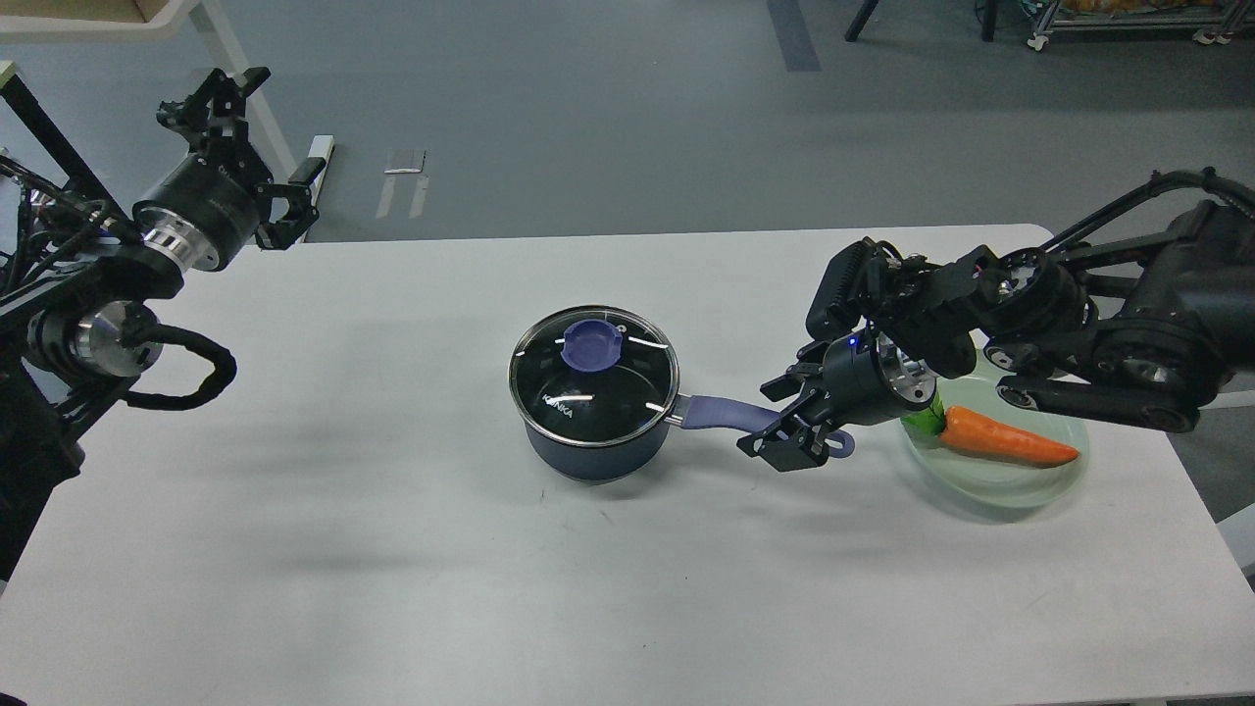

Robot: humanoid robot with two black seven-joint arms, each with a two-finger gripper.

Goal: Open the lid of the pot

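The dark navy pot (588,453) stands mid-table with the glass lid (594,375) seated on it. The lid's blue-purple knob (590,344) is free. The pot's purple handle (721,414) points right. My right gripper (781,420) has one finger above and one below the handle's far end and is open around it. The handle's end loop (843,446) shows behind the fingers. My left gripper (263,147) is open and empty, raised at the far left past the table's back edge, far from the pot.
A pale green plate (1010,490) with a carrot (1005,441) lies right of the pot, partly under my right arm. The white table (392,549) ends in front and at the right. Grey floor lies behind it.
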